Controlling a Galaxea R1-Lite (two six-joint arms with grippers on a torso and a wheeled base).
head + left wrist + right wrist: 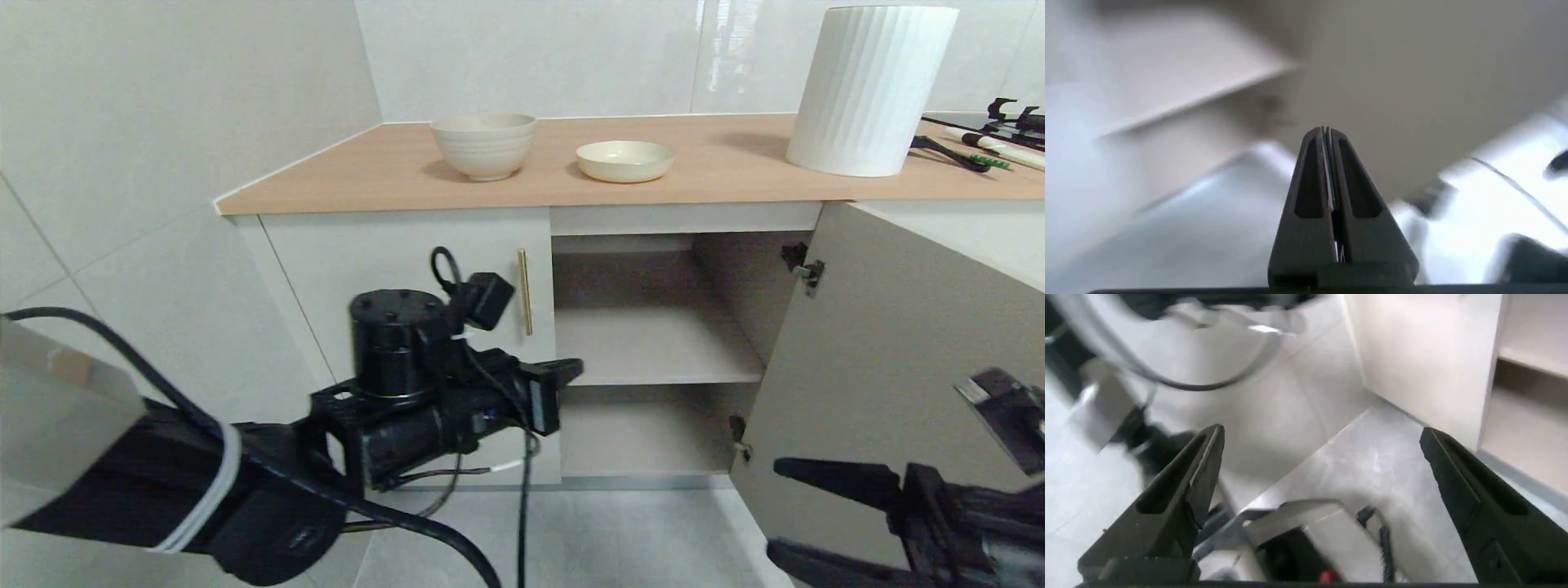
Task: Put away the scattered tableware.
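My left fingers (1310, 188) are pressed together, my right fingers (1184, 490) spread wide, both low before the open cupboard (653, 343). Up on the worktop (367, 175) sit the bowl (483, 145) and dish (625, 160), apart: probably ceramic, stiff, slick, breakable. I'd pinch each across its rim.

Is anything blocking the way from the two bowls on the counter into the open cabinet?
Nothing visible does. The deep bowl and shallow bowl sit on the counter; below, the door is swung wide, exposing the shelf.
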